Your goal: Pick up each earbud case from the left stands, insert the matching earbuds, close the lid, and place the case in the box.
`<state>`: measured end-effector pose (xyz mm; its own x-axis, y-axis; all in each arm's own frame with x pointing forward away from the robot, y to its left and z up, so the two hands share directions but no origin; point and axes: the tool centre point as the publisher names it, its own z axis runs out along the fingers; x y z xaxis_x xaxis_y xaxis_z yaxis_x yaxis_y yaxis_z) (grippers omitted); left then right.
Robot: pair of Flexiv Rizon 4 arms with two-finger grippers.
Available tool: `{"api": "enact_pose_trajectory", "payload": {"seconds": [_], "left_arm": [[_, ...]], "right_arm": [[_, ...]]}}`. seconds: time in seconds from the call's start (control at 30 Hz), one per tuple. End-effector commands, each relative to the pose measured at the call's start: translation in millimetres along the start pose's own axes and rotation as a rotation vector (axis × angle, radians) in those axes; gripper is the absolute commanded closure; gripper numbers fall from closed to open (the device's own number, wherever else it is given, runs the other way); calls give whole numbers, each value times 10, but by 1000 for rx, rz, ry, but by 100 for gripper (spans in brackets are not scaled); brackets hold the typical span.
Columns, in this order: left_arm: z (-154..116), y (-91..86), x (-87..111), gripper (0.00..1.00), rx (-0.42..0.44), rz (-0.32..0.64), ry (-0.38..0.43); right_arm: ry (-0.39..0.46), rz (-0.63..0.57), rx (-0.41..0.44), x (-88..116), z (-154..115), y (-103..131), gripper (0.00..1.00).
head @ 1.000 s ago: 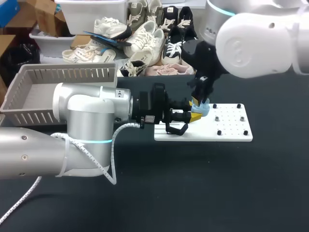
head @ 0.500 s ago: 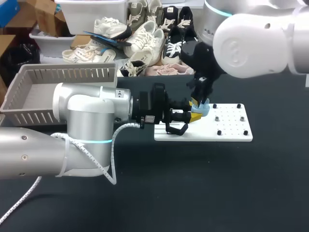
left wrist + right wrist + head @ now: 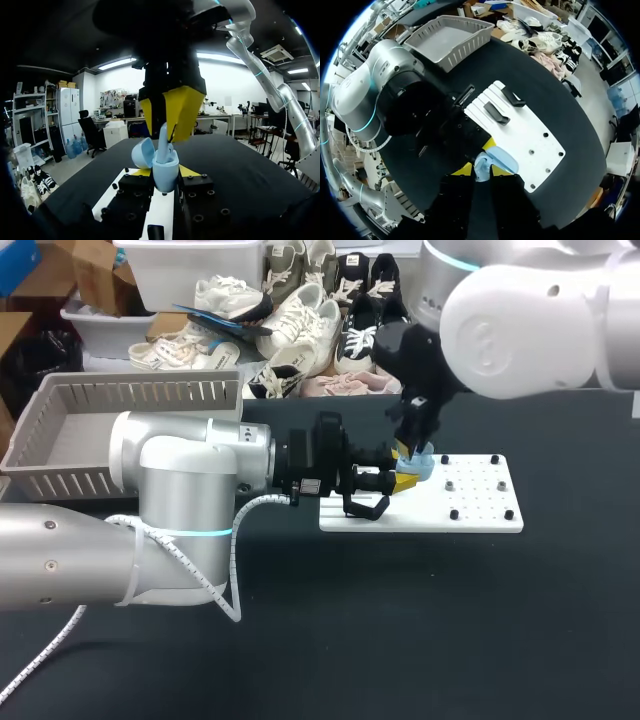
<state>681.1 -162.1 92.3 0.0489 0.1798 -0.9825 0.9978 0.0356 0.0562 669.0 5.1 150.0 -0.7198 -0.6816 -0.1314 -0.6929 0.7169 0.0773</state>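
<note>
Earbud case [image 3: 165, 169]: small hard plastic shell, probably very light, smooth and slick. I judge the hinge the weak spot. Take it by the body flanks below the seam, never by the lid [image 3: 143, 152].

It is held off the table over the white plate [image 3: 485, 502], near its middle. It stands upright, long axis vertical, mouth up, with the lid swung open to one side.

Left gripper [image 3: 165, 173] is clamped on the case body, one yellow tip on each flank.

Earbud [image 3: 163, 141] has its stem vertical, pointing up out of the mouth. It looks partly seated.

Right gripper [image 3: 172, 112] comes from above and appears pinched on the earbud.

Box [image 3: 70, 430] sits well apart, far left.
</note>
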Motion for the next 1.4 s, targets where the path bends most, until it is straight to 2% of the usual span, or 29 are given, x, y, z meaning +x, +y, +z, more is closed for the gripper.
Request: {"api": "enact_pose_trajectory", "payload": {"seconds": [0.03, 1.4], "left_arm": [[1, 4, 9, 100, 0, 1, -3], [1, 4, 9, 100, 0, 1, -3]], "right_arm": [[3, 4, 1, 3, 29, 5, 100], [-1, 28, 18, 9, -42, -64, 100]]}}
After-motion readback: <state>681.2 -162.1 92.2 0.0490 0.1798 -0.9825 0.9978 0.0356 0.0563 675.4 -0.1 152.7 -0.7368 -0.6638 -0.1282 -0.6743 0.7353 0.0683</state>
